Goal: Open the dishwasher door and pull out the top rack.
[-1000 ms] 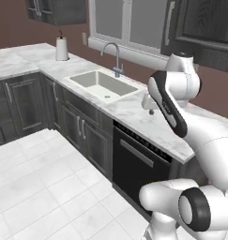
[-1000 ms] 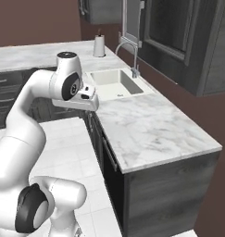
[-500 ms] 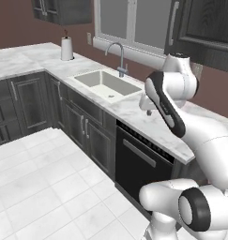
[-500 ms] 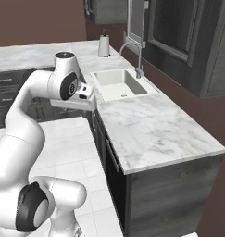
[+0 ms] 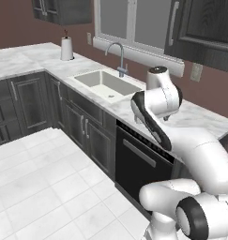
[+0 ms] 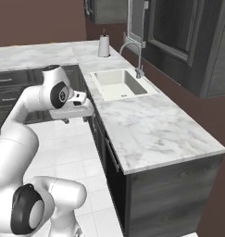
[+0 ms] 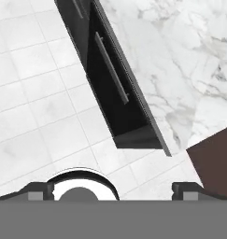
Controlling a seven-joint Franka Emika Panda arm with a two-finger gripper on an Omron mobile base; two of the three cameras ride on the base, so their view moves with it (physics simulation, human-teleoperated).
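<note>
The dishwasher door (image 5: pixel 136 173) is a flat black panel under the marble counter, shut, with a horizontal grey bar handle (image 5: pixel 139 153). The hand view looks down on the door (image 7: pixel 117 100) and its handle (image 7: pixel 111 66) at a slant. The top rack is hidden behind the shut door. My gripper (image 6: pixel 76 120) hangs in front of the counter edge, above the door's level and out over the floor, pointing down. It is open, its fingertips (image 7: pixel 38 191) stand wide apart and nothing is between them. It does not touch the handle.
A sink (image 5: pixel 103 83) with a faucet (image 5: pixel 119 58) sits in the counter (image 6: pixel 146 125) left of the dishwasher. A paper towel roll (image 5: pixel 66 48) stands in the far corner. Dark woodgrain cabinet doors (image 5: pixel 89 133) adjoin the dishwasher. The white tiled floor (image 5: pixel 40 187) lies in front.
The arm has leaned out from the counter and the hand has come lower. The gripper has stayed open and the door shut.
</note>
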